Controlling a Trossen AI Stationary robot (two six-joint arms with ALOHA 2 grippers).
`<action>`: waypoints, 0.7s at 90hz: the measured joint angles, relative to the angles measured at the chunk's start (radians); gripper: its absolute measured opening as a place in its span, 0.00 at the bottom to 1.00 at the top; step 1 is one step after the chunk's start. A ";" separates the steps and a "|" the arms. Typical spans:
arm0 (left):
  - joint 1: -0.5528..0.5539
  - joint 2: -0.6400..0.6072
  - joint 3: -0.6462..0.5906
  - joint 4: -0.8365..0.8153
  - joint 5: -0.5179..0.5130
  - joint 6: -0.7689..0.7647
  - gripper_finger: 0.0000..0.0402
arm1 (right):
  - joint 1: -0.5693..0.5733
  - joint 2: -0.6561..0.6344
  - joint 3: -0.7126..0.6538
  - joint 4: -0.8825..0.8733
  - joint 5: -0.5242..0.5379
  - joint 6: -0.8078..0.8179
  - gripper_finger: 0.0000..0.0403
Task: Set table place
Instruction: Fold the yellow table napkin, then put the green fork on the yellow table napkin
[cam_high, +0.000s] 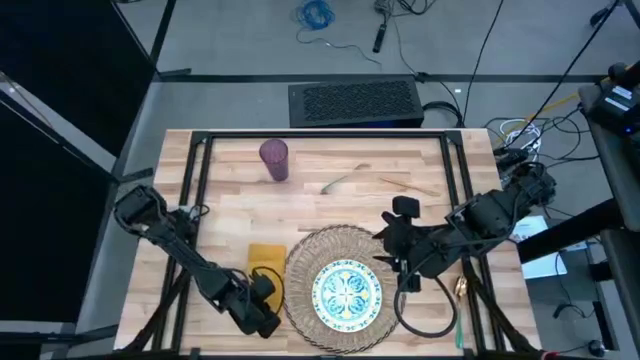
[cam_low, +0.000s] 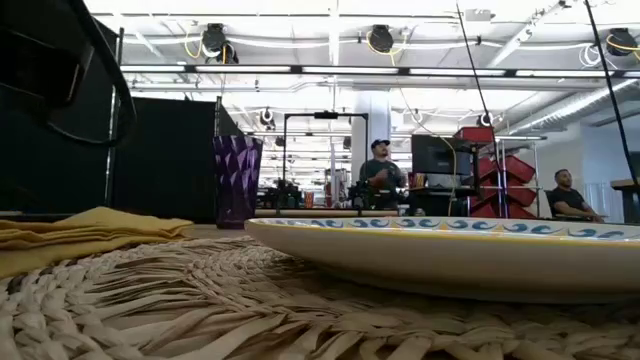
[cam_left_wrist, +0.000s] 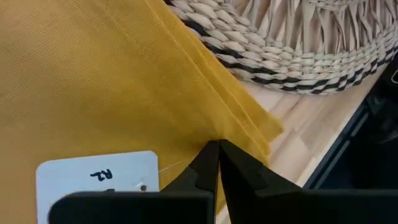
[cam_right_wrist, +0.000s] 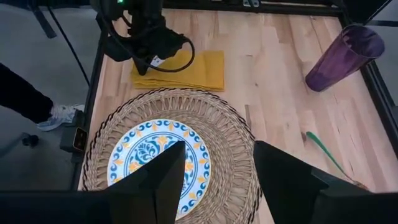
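Left gripper (cam_left_wrist: 217, 149) sits low over the yellow napkin (cam_high: 266, 258), fingertips pinched together w/ nothing clearly between them, at approx 7 o'clock on the table (cam_high: 330, 165), near its front-left edge. White tag (cam_left_wrist: 99, 177) lies on the napkin just beside the fingers; handwritten marks on it, looks like "R2" upside down, rest hidden by the gripper body. No other readable writing. Napkin is folded, its layered edge running alongside the woven mat (cam_high: 338, 290), nearly touching the mat's rim; a strip of bare wood shows past the napkin's corner before the black frame. Plate (cam_high: 347, 290), blue-green pattern, is centred on the mat at 6 o'clock. Right gripper (cam_high: 396, 248) hovers w/ fingers spread apart, empty, over the mat's 1 o'clock edge. Purple tumbler (cam_high: 274, 159) stands upright at approx 11 o'clock, well apart from the mat, open wood all round it. Teal-handled spoon (cam_right_wrist: 329, 158) and other cutlery (cam_high: 400, 182) lie loose around 12–1 o'clock, near the back edge; a gold piece (cam_high: 461, 288) lies at 4 o'clock by the right arm. Mid-table between tumbler and mat is bare wood. People (cam_low: 378, 175) sit far off in the room behind.
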 joint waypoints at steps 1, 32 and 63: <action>0.000 0.000 0.000 0.001 0.000 0.000 0.00 | 0.000 0.000 0.000 0.000 0.000 0.000 0.44; 0.006 -0.111 0.039 -0.057 0.013 0.083 0.00 | 0.000 0.000 0.000 -0.004 -0.001 0.008 0.44; 0.008 -0.326 0.079 -0.274 -0.192 0.258 0.00 | -0.023 0.000 0.000 -0.007 0.009 -0.050 0.44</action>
